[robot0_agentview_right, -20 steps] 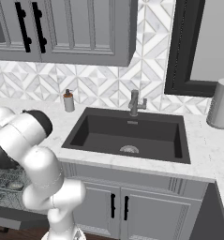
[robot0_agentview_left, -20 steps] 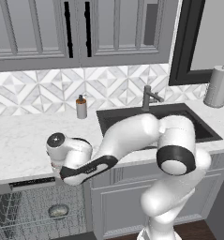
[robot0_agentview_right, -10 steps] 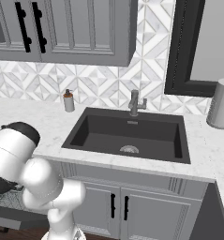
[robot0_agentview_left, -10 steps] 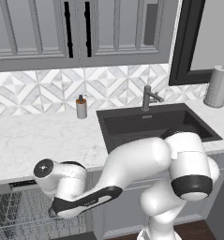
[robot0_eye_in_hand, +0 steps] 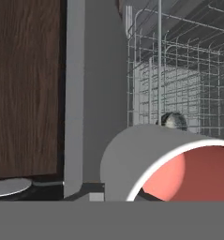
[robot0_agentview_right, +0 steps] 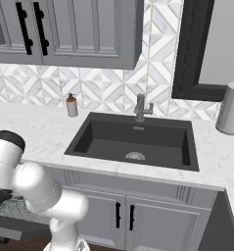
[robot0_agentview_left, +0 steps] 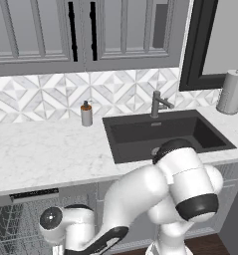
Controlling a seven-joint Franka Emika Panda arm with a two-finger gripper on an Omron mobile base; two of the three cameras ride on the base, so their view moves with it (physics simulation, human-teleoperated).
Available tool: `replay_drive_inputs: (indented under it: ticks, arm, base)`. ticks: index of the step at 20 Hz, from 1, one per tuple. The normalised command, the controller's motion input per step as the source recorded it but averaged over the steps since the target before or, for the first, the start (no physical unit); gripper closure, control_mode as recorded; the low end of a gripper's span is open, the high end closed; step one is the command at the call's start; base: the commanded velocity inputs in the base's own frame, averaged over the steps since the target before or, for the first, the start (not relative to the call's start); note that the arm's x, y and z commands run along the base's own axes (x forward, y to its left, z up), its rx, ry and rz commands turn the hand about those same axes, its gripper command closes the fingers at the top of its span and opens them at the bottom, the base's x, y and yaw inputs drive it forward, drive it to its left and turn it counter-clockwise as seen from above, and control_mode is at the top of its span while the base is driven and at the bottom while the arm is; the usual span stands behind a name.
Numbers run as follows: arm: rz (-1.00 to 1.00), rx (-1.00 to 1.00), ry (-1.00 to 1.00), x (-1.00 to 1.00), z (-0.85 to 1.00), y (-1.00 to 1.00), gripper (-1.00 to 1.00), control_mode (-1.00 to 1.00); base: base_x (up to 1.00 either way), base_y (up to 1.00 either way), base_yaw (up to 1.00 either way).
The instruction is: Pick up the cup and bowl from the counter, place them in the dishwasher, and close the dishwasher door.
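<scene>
The cup (robot0_eye_in_hand: 155, 164), white-grey outside and red-pink inside, looms close at the bottom of the hand view, mouth turned toward the camera. It hides my gripper's fingertips, and the gripper appears shut on it. Behind it, the bowl (robot0_eye_in_hand: 173, 120) lies in the dishwasher's grey wire rack (robot0_eye_in_hand: 179, 70). My arm (robot0_agentview_left: 65, 229) bends low in front of the open dishwasher (robot0_agentview_left: 33, 195), whose rack (robot0_agentview_left: 11, 224) shows under the counter (robot0_agentview_left: 41, 154). A flat grey panel (robot0_eye_in_hand: 92, 93) stands left of the rack.
A dark sink (robot0_agentview_left: 160, 134) with a faucet (robot0_agentview_left: 158, 103) is set in the counter. A soap dispenser (robot0_agentview_left: 86, 114) stands at the backsplash, and a paper towel roll (robot0_agentview_left: 230, 92) at the far right. Dark wood floor (robot0_eye_in_hand: 24, 84) lies beside the dishwasher.
The arm has swung down from counter height to the open dishwasher. It now covers the bowl that showed in the rack in the left base view.
</scene>
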Motion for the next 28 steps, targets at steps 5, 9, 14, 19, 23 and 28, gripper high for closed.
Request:
replay_drive_inputs:
  ticks: [5, 9, 14, 19, 23, 28]
  arm:
    - [0.0, 0.0, -0.23, 0.0, -0.43, 0.85, 1.0, -1.0]
    - [-0.01, 0.01, -0.03, 0.0, -0.08, 0.73, 1.0, -1.0]
    - [-0.14, 0.0, -0.03, 0.06, -0.09, 0.71, 1.0, -1.0]
    - [-0.21, 0.12, -0.01, 0.07, -0.29, 0.28, 1.0, -1.0]
    - [-0.27, 0.02, -0.04, 0.0, 0.0, 0.16, 1.0, -1.0]
    - [-0.19, 0.15, 0.04, 0.08, 0.0, 0.0, 1.0, -1.0]
  base:
    - [0.0, 0.0, 0.0]
    - [0.0, 0.0, 0.0]
    - [0.0, 0.0, 0.0]
    - [0.0, 0.0, 0.0]
    - [0.0, 0.0, 0.0]
    - [0.0, 0.0, 0.0]
